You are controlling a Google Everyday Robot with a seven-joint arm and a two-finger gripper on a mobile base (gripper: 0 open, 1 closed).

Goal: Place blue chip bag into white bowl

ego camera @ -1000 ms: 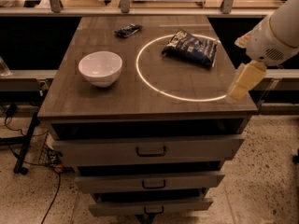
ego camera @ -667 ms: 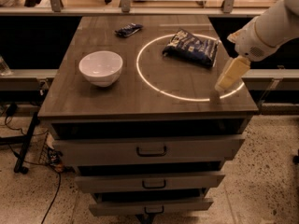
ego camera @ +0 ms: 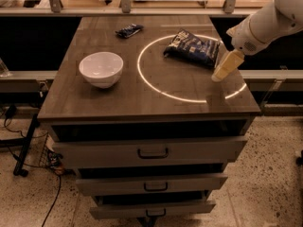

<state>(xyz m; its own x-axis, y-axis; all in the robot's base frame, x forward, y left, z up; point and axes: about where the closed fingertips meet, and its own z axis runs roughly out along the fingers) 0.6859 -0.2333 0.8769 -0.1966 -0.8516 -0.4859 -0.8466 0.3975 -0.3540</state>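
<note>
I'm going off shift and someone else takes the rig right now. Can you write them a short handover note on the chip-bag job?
Gripper: over the right side of the tabletop, just right of the blue chip bag, not holding it.
Blue chip bag: lying back right, inside the light ring.
White bowl: upright on the left, nothing in it.
Done: nothing yet.
Left: grasp the bag, carry it left, put it in the bowl. Ignore the small dark wrapper at the back.

Navy bag [ego camera: 193,48], white lettering; plain white bowl [ego camera: 101,68]; cream gripper [ego camera: 220,74] at frame right, beside bag; pale glowing ring [ego camera: 138,66]; brown woodgrain top [ego camera: 94,100].
</note>
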